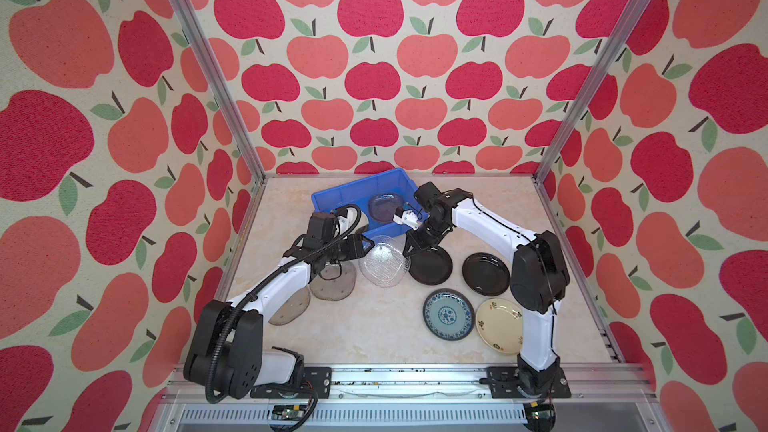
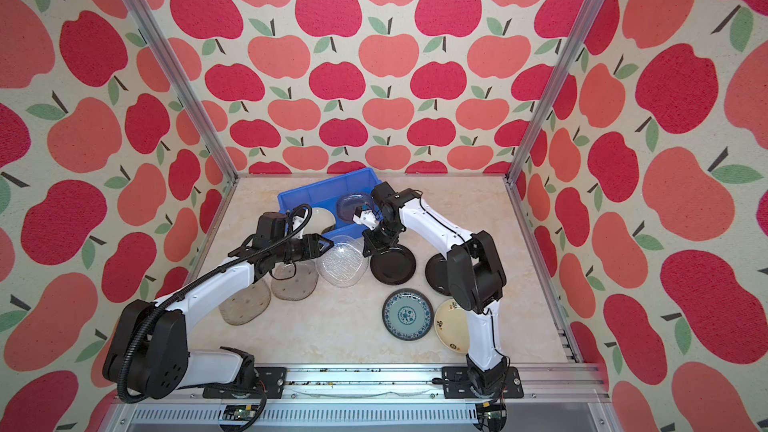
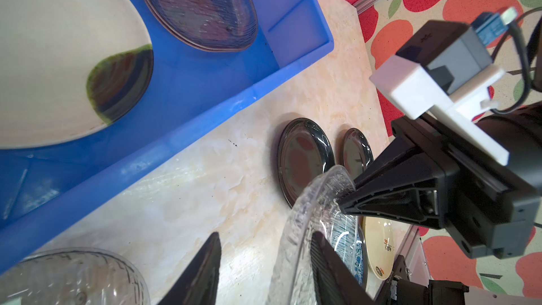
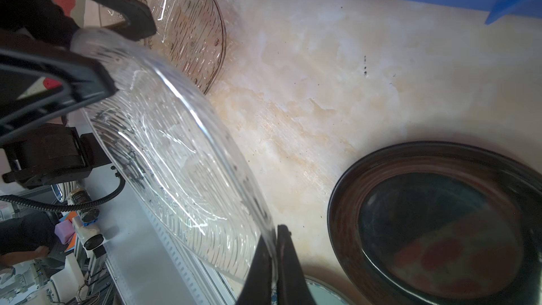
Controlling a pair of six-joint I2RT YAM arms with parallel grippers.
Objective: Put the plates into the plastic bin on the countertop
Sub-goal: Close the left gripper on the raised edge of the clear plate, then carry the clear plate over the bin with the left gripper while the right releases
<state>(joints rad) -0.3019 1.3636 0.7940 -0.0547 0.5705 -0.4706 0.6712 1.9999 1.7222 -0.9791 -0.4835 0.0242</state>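
While the right gripper (image 4: 274,234) pinches its rim, the ribbed clear glass plate (image 1: 384,261) is tilted over the worktop (image 1: 374,326) at frame centre; the left gripper (image 3: 265,234) is spread astride the opposite rim, contact unclear.

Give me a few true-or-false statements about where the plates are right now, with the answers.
1. The blue bin already has plates in it. True.
2. The clear glass plate lies flat on the countertop. False: it is tilted, with its rim pinched by the right fingers.
3. Two black plates sit on the countertop. True.
4. The blue patterned plate is in the bin. False: it sits on the countertop beside a cream plate.
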